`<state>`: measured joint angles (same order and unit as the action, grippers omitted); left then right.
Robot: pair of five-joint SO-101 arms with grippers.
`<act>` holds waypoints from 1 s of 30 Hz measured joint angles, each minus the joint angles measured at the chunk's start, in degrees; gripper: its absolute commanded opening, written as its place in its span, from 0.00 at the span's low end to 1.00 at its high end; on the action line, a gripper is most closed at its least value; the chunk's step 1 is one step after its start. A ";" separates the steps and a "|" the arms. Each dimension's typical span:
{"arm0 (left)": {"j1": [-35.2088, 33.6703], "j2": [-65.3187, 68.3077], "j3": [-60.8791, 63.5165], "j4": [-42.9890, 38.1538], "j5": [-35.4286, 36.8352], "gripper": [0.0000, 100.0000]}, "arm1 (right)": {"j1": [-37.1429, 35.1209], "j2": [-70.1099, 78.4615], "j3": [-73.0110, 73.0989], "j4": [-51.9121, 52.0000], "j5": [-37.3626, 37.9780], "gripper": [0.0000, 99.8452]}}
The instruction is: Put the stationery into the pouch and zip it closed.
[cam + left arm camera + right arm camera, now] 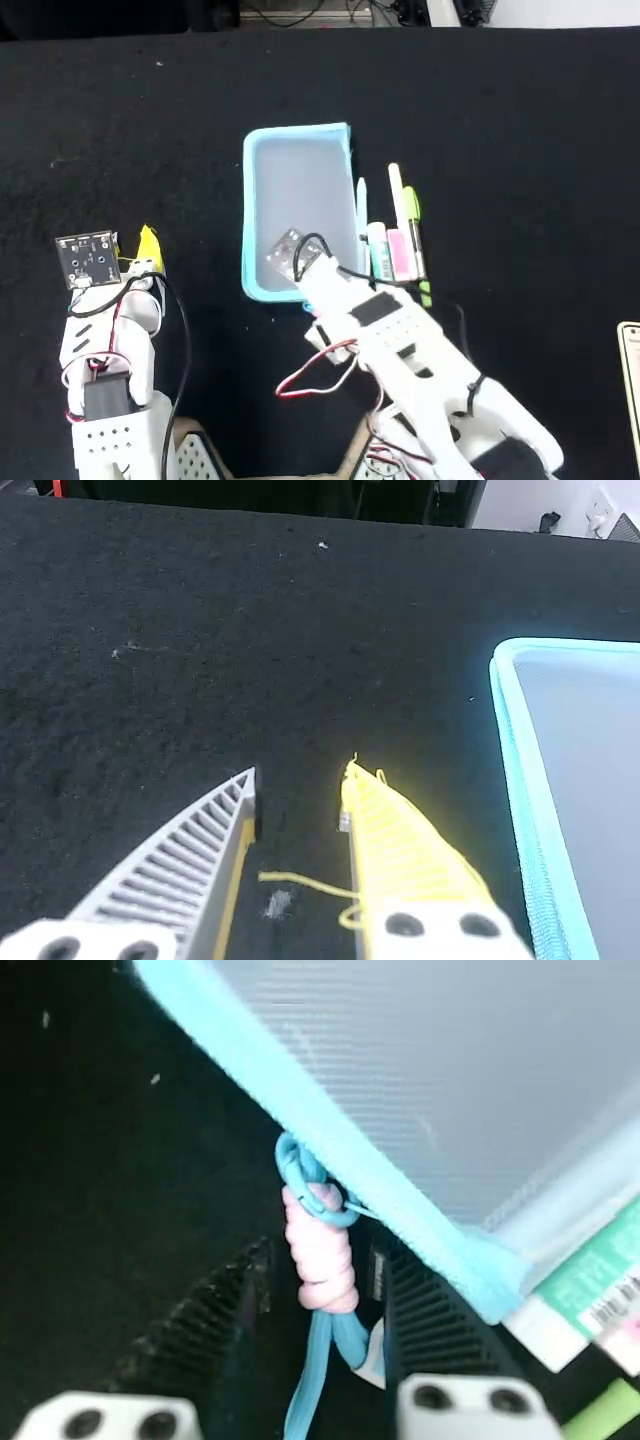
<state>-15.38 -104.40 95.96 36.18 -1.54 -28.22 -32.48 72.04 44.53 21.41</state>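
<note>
The left gripper (300, 778) is at the left, over bare cloth and well apart from the pouch (295, 200). It is partly open and holds nothing, so it gives the pouch no support. I think this is the first risk: if the other arm draws the zip, the light pouch can slide along with it, because nothing pins it down.

The pouch lies flat in the middle and is clear with a blue border. At its near corner the right gripper (315, 1260) has its jaws apart, one on each side of the zip pull (318, 1255). The pull is a blue cord with a pink knot, and the jaws are not yet pinching it. It is thin and soft, so if the jaws close a little off, it may slip out, or a jaw may catch the blue border instead.

The stationery (398, 240), several pens and markers, lies in a row just beside the pouch's long edge, outside it as far as I can see. I cannot tell whether the zip is open. If it is drawn shut now, the pens are left outside, and the arm passing close by can knock them out of the row.

The table (520, 120) is covered with black cloth that has some lint on it. A pale card-like thing (630, 370) lies at its right edge. Beyond the far edge are cables (300, 12) and a light wall or floor.
</note>
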 measured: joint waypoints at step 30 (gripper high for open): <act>0.00 0.00 0.00 1.05 0.00 0.15 | 14.15 -5.63 -8.79 22.59 10.11 0.17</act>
<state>-15.38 -104.40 95.96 37.23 -1.54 -14.07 -38.11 63.25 67.12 31.52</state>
